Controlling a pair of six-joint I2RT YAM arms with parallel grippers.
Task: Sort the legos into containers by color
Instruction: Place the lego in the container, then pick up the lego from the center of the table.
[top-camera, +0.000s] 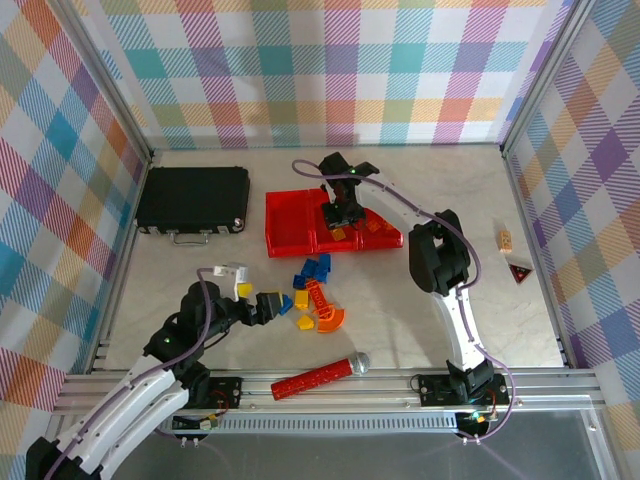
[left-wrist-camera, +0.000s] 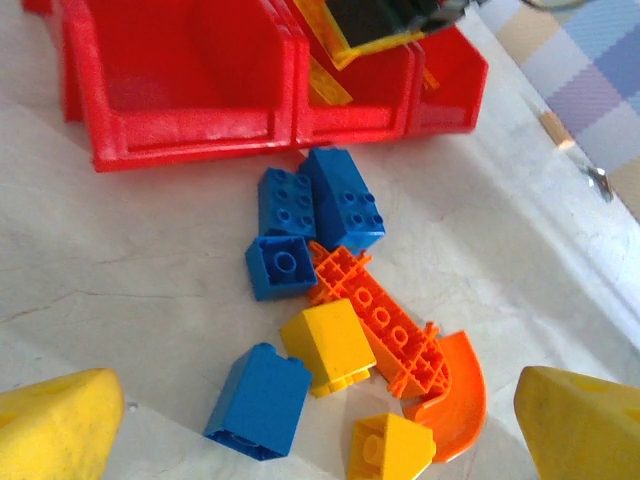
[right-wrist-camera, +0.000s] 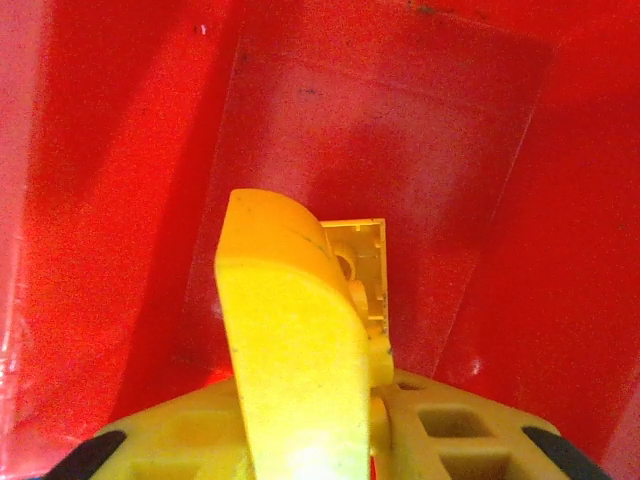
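The loose legos (top-camera: 310, 292) lie in a pile on the table in front of the red containers (top-camera: 290, 222). The left wrist view shows several blue bricks (left-wrist-camera: 285, 205), two yellow bricks (left-wrist-camera: 328, 345), a long orange piece (left-wrist-camera: 385, 320) and the orange arch (left-wrist-camera: 460, 395). My left gripper (top-camera: 268, 305) (left-wrist-camera: 320, 428) is open just short of the pile, with a fingertip (left-wrist-camera: 60, 425) at each side. My right gripper (top-camera: 342, 210) (right-wrist-camera: 325, 250) reaches down inside the middle bin (right-wrist-camera: 380, 120), opening around a yellow brick (right-wrist-camera: 365, 268). Orange bricks (top-camera: 378, 228) lie in the right bin.
A flat black case (top-camera: 192, 198) lies at the back left. A red stick with a silver tip (top-camera: 318, 376) lies near the front edge. A tan block (top-camera: 505, 239) and a small red triangle (top-camera: 518, 272) sit at the right. Checked walls enclose the table.
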